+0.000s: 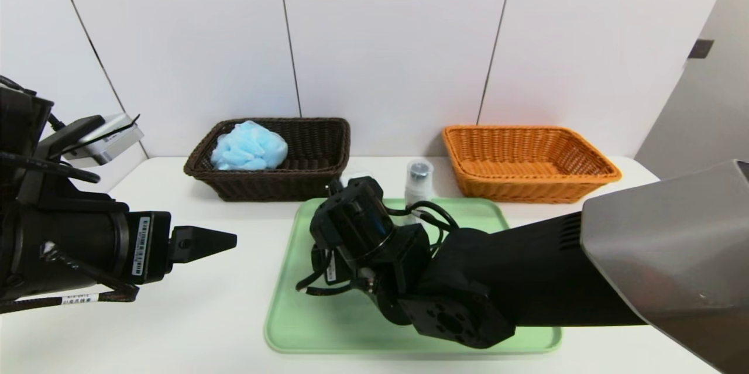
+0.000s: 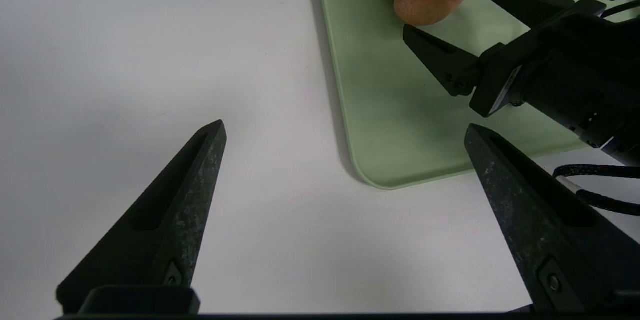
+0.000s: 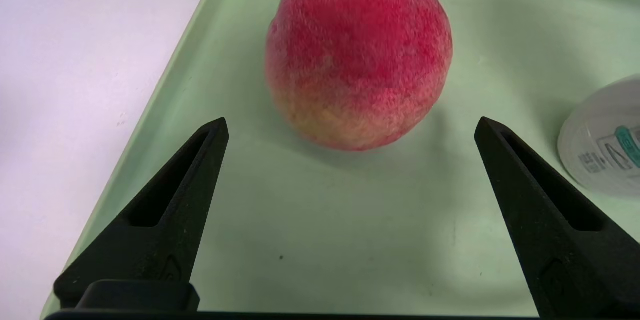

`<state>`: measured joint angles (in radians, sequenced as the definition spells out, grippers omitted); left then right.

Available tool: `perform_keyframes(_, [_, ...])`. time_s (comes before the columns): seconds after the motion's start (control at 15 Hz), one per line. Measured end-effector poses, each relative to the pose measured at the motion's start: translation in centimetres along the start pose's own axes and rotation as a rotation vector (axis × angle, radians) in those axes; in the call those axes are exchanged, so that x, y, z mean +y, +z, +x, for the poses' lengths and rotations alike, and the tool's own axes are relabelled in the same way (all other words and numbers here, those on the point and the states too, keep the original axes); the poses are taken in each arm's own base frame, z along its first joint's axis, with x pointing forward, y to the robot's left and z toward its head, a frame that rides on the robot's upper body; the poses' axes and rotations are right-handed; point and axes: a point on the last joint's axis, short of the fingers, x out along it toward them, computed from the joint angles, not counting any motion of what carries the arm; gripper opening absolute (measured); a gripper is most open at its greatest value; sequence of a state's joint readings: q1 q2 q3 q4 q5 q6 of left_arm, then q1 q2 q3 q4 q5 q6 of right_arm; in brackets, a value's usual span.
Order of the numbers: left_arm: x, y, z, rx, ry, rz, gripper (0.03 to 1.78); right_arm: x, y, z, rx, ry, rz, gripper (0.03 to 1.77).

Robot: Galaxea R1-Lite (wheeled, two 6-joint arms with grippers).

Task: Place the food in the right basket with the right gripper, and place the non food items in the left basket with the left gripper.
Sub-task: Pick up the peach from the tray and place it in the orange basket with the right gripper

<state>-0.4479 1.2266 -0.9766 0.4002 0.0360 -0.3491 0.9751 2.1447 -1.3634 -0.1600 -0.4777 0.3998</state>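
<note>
Right gripper (image 3: 350, 127), jaws spread wide and holding nothing, poised over the pale green tray (image 3: 350, 240); the red-yellow peach (image 3: 357, 52) lies on the tray just ahead of the fingertips, centred between them and untouched, with a white bottle (image 3: 605, 139) standing beside it. Left gripper (image 2: 345, 129), likewise wide open and empty, hangs over the bare white table (image 2: 150, 59) off the tray's corner. At the back wall, a blue bath puff (image 1: 248, 146) sits in the dark brown basket (image 1: 316, 178); the orange-tan basket (image 1: 529, 181) stands well apart.
</note>
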Motion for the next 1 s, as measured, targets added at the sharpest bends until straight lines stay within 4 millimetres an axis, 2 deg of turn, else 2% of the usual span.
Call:
perform_keyframes(0.4, [0.0, 0.0, 0.2, 0.005, 0.001, 0.005, 1.69, 0.3, 0.3, 1.5, -0.011, -0.007, 0.008, 1.70])
perform_keyframes(0.93, [0.0, 0.1, 0.4, 0.008, 0.002, 0.005, 1.69, -0.5, 0.2, 3.0, -0.002, -0.036, 0.002, 1.70])
perform_keyframes(1.0, [0.0, 0.1, 0.4, 0.009, 0.002, 0.005, 1.69, -0.5, 0.1, 3.0, -0.001, -0.036, 0.001, 1.59])
